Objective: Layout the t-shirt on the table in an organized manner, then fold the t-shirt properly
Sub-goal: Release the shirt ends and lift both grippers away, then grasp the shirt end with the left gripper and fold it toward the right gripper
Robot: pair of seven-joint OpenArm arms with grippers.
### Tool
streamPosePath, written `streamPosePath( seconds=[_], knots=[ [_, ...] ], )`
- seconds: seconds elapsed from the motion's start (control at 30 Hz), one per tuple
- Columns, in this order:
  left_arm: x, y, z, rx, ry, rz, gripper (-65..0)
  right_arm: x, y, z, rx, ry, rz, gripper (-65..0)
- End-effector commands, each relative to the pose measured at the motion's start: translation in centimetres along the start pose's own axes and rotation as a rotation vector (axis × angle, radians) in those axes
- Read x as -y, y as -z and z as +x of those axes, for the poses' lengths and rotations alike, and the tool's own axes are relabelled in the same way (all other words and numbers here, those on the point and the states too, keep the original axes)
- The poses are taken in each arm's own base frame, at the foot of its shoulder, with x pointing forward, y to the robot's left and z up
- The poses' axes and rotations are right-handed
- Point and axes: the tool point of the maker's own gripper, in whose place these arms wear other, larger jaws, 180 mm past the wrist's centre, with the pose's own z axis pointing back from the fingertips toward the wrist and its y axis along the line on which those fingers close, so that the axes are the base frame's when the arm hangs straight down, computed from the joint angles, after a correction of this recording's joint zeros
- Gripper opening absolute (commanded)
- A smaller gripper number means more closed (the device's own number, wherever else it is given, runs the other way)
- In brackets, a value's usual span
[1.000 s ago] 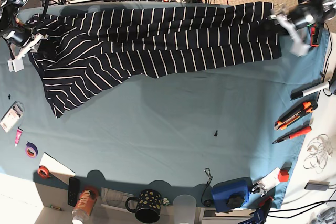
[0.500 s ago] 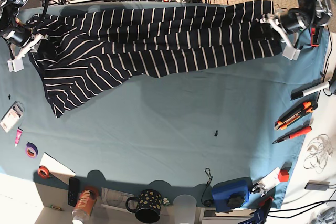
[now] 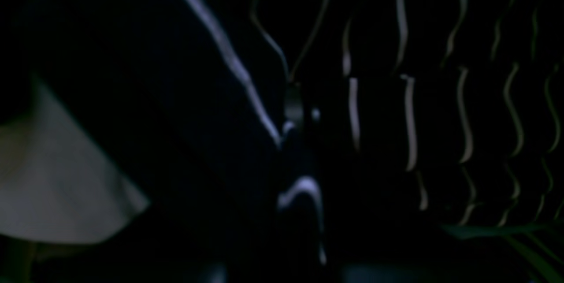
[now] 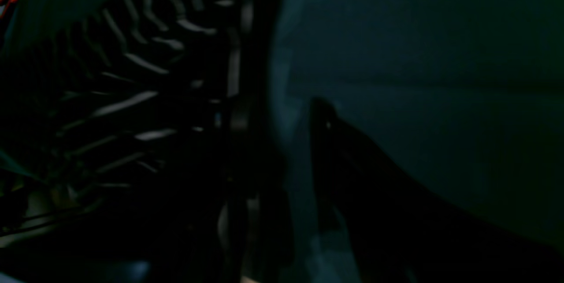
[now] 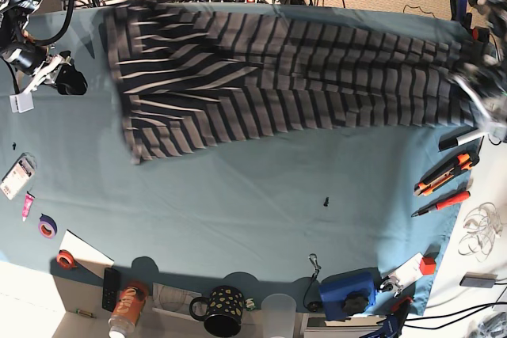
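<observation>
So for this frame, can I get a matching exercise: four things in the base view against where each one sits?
Things:
1. t-shirt
2. spotted black mug
3. purple tape roll
4. orange utility knife

Places:
a. base view's right edge of the table
b. stretched across the table's far half
c. near edge, just off the teal cloth
d. base view's left edge of the table

Pairs: 1-b, 2-c, 3-d, 4-a
</observation>
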Motion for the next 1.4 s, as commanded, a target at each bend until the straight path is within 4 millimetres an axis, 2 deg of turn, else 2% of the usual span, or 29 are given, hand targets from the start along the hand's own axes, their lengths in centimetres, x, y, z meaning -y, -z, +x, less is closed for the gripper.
streamPosePath(
  seconds=[0.0,0.1,0.27,0.43,0.57,0.9,1.03,1.17,1.37],
  knots=[
    [-0.9,-1.0,1.1,0.016,0.011,0.024,-65.0,0.0,-0.7,1.8,0.046,-0.033,-0.003,-45.9],
    [-0.1,-1.1,0.8,0.001,0.013,-0.009,-65.0,0.0,-0.7,1.9,0.052,-0.033,-0.002,-45.9],
    [3.0,-2.0,0.8,0.042,0.079,-0.046,-65.0,0.2,-0.5,2.3,0.058,-0.041,-0.019,-45.9],
    [8.2,-5.2,1.7,0.195,0.221,-0.046,-65.0,-0.2,-0.1,3.7,0.101,-0.044,-0.005,-45.9],
    [12.4,-7.5,2.2,0.305,0.283,-0.085,-65.0,-0.5,0.2,3.9,0.114,-0.038,0.003,-45.9],
    [19.4,-4.8,0.4,0.24,0.391,-0.177,-65.0,-0.6,0.4,3.7,0.111,-0.032,0.008,-45.9],
    [22.2,-4.1,1.4,0.267,0.422,-0.167,-65.0,-0.6,0.4,3.7,0.112,-0.032,0.008,-45.9],
    [26.0,-4.2,2.9,0.328,0.445,-0.221,-65.0,-0.6,0.4,3.7,0.111,-0.031,0.008,-45.9],
    [30.4,-4.0,3.5,0.353,0.455,-0.306,-65.0,-1.2,1.0,3.1,0.118,-0.005,0.028,-45.9]
  ],
)
